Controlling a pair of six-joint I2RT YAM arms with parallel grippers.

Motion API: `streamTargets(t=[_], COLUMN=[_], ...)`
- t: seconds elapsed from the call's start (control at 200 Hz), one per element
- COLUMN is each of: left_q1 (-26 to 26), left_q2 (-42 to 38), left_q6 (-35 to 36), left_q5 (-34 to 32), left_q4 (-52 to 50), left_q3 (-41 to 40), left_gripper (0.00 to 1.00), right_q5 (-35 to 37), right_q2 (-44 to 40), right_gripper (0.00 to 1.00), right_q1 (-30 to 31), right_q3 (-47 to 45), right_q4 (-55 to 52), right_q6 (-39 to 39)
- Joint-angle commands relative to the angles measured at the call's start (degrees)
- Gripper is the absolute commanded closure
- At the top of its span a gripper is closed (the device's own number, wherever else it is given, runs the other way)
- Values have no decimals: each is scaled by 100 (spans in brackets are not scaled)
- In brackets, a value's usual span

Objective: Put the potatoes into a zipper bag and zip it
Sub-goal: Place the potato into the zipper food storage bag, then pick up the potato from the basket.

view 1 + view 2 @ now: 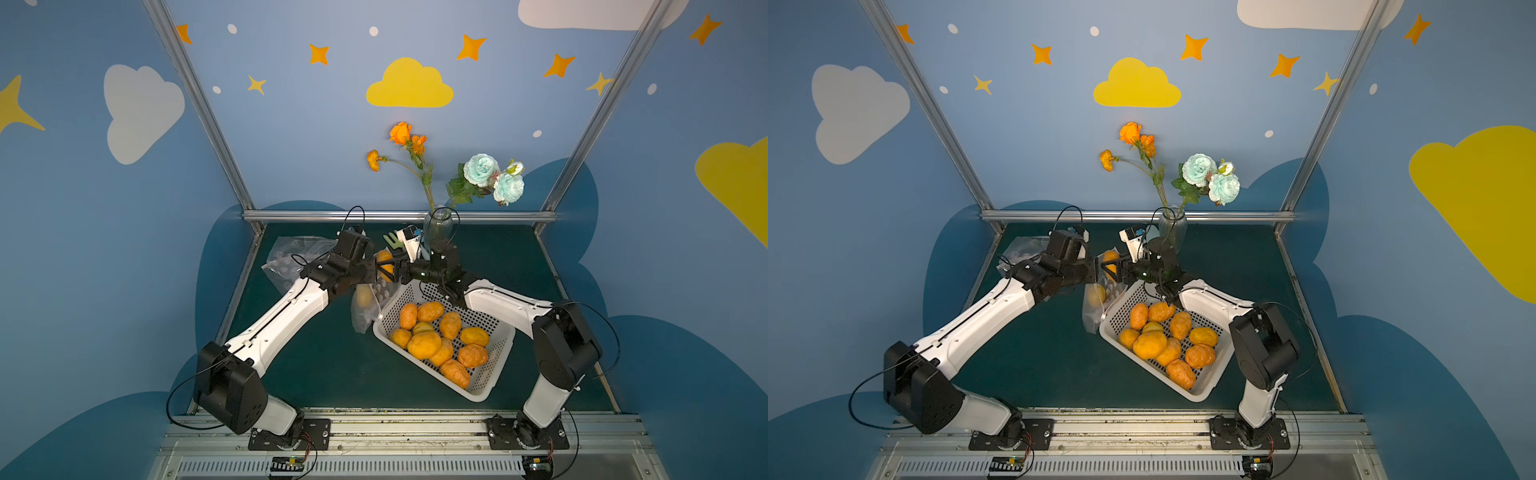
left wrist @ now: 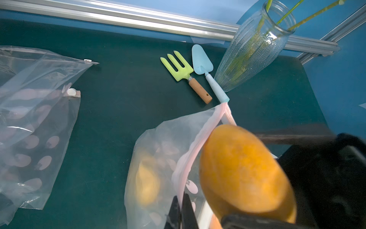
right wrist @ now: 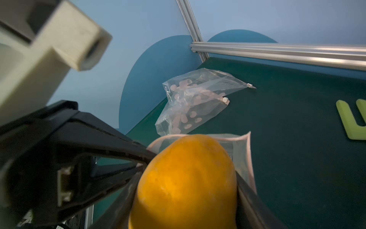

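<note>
Wrist view of the left arm: the left fingers are pinched together on the pink rim of the zipper bag, which hangs open with the bagged potato showing yellow and blurred through the plastic. The held potato, larger and orange, lies against that rim at the bag's mouth, clamped between the black right fingers. Beyond, on the dark green surface, lie spare bags, a green fork and a blue trowel just beside a glass vase.

From the right wrist, the right fingers grip the held potato on both sides. Its tip is at the bag's pink-edged open mouth.

In both top views the two arms meet nose to nose above the surface, the held potato between them. The zipper bag hangs below, its bottom just beside a corner of the white basket. The other potatoes are heaped in that basket.
</note>
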Motion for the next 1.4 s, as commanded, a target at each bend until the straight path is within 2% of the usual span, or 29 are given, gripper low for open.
streamTargets(t=[0.0, 0.21, 0.305, 0.496, 0.736, 0.901, 1.036, 1.081, 1.141, 1.186, 1.261, 1.316, 1.396], left_q1=[24, 30, 30, 40, 74, 87, 100, 100, 100, 100, 100, 95, 100], left_q2=[-278, -498, -546, -426, -386, -252, -178, -182, -203, -209, -199, -180, -150], left_q6=[33, 390, 553, 625, 682, 695, 682, 682, 678, 682, 687, 683, 691], left_q5=[-50, 199, 215, 137, 182, 122, 66, 75, 54, 63, 100, 94, 57], left_q4=[372, 550, 460, 400, 445, 368, 294, 292, 292, 269, 254, 235, 223], left_q3=[8, -209, -275, -264, -277, -187, -118, -119, -119, -119, -95, -63, -33], left_gripper=[97, 97, 97, 97, 97, 97, 97, 97, 97, 97, 97, 97, 97], right_q5=[301, 976, 1370, 2004, 2310, 3105, 4184, 4022, 3809, 3612, 3446, 2995, 2244], right_q2=[-78, -488, -812, -1434, -2025, -2401, -2462, -2549, -2656, -2698, -2709, -2760, -2829], right_gripper=[53, 13, 6, 2, 2, 3, 7, 6, 6, 6, 8, 13, 14], right_q1=[78, 170, 321, 387, 399, 352, 362, 358, 371, 372, 323, 291, 298], right_q3=[71, -78, -233, -423, -728, -932, -513, -504, -888, -1273, -1472, -1534, -1645], right_q4=[10, -388, -568, -1391, -2243, -3266, -4550, -4834, -4621, -4310, -4587, -4753, -4803], right_q6=[-11, -394, -731, -859, -802, -405, -175, -489, -461, -772, -646, -613, -701])
